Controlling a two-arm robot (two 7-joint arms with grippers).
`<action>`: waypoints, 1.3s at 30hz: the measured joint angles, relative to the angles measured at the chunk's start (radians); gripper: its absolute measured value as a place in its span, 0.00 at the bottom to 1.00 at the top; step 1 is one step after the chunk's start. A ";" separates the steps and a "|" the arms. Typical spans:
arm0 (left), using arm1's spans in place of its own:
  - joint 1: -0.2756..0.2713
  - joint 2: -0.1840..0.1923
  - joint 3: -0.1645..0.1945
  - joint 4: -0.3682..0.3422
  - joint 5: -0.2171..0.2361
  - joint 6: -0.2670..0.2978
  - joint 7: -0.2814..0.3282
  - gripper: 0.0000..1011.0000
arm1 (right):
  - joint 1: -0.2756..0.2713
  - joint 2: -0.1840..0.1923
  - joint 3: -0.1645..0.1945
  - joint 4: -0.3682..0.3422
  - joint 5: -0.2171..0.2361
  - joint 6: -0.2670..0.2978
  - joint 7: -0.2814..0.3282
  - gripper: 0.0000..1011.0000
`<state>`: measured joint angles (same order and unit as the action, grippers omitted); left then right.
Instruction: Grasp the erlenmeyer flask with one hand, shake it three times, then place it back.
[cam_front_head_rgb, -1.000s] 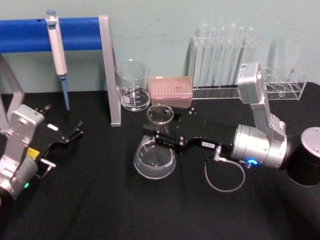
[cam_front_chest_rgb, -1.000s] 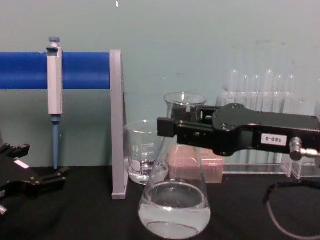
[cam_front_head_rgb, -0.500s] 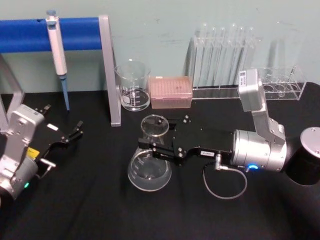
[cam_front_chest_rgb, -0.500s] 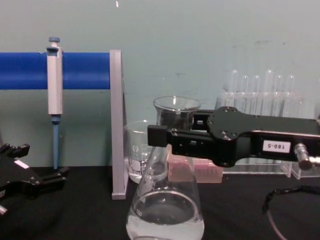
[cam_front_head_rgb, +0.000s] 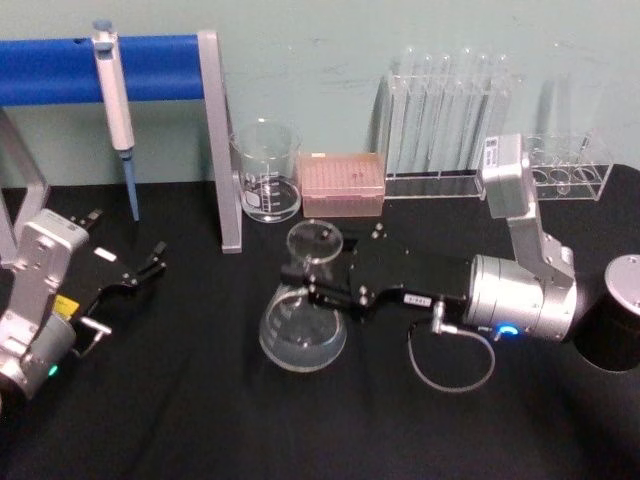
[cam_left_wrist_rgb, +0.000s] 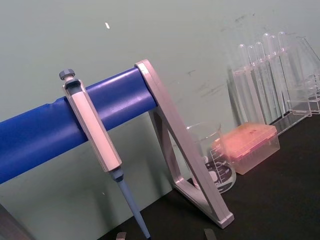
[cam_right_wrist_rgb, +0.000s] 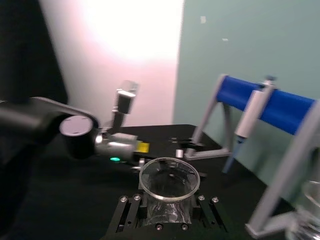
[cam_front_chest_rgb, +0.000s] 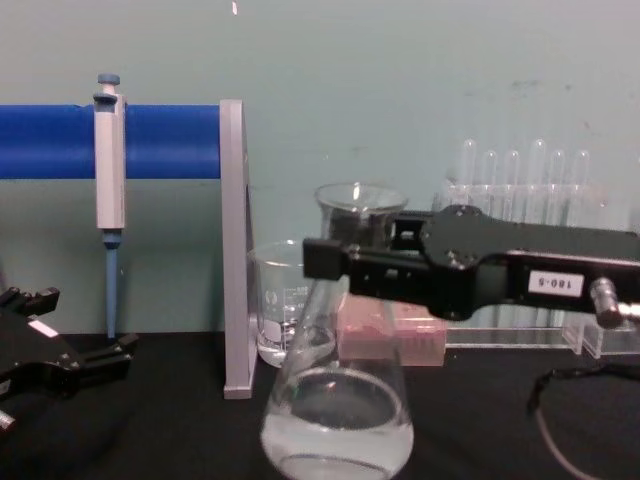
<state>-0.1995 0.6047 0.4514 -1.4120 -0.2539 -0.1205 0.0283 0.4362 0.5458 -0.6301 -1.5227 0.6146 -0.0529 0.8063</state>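
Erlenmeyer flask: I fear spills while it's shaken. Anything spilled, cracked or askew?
Nothing spilled or cracked. The erlenmeyer flask leans slightly, its neck clamped in the right gripper; the liquid sits in its base, the black tablecloth looks dry. The left gripper rests at the left.

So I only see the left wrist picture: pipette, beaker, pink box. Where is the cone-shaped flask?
Observer: The erlenmeyer flask is in front of the beaker, with the right gripper shut on its neck.
Visitor: Anything inside?
Observer: Yes, clear liquid fills its wide base.
Visitor: And the other arm?
Observer: The left gripper rests open, parked far left, holding nothing.
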 joint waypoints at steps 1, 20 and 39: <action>0.000 0.000 0.000 0.000 0.000 0.000 0.000 0.99 | -0.002 0.000 0.003 -0.001 -0.001 0.001 -0.011 0.45; 0.000 0.000 0.000 0.000 0.000 0.000 0.000 0.99 | -0.085 -0.076 0.169 -0.002 -0.092 0.051 -0.443 0.45; 0.000 0.000 0.000 0.000 0.000 0.000 0.000 0.99 | -0.169 -0.118 0.296 -0.040 -0.173 0.090 -0.658 0.45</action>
<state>-0.1995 0.6047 0.4514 -1.4119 -0.2539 -0.1205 0.0283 0.2671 0.4275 -0.3338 -1.5625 0.4417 0.0370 0.1480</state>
